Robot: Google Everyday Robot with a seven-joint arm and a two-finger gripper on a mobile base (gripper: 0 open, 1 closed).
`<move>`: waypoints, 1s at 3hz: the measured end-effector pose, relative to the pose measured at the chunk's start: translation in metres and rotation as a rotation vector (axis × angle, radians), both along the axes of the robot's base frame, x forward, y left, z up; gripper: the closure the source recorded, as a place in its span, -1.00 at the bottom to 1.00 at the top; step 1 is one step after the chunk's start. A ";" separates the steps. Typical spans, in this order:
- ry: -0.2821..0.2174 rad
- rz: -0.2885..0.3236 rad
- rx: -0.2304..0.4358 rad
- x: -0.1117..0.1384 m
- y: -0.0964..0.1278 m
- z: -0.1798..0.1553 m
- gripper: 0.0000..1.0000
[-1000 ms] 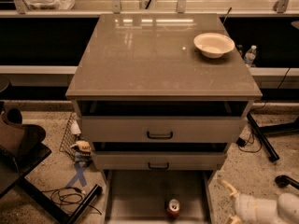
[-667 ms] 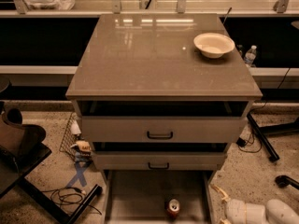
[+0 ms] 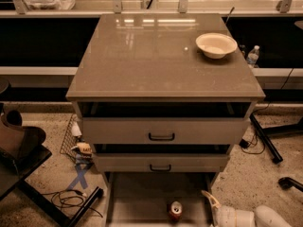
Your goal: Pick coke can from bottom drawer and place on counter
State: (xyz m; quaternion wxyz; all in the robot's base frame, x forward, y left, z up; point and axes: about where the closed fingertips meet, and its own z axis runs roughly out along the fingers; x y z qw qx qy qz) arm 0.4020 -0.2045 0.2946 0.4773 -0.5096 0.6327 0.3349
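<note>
Coke can [image 3: 175,211] upright in open bottom drawer [image 3: 137,197]; gripper [image 3: 210,200] at drawer's right edge

Can sits on the drawer floor, right of centre, at the frame's lower edge. Same spot as a second ago. Gripper has moved left since then, from well right of the drawer to the drawer's right edge, still short of the can, not touching. Whether it is clenched or released: released. It holds nothing. Counter [image 3: 161,56] above carries only a white bowl [image 3: 216,44], back right corner.
</note>
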 end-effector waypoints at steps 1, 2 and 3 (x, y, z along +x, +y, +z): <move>0.022 0.012 -0.027 0.005 0.018 -0.017 -1.00; 0.038 0.020 -0.049 0.019 0.040 -0.042 -1.00; 0.054 0.041 -0.060 0.033 0.059 -0.070 -1.00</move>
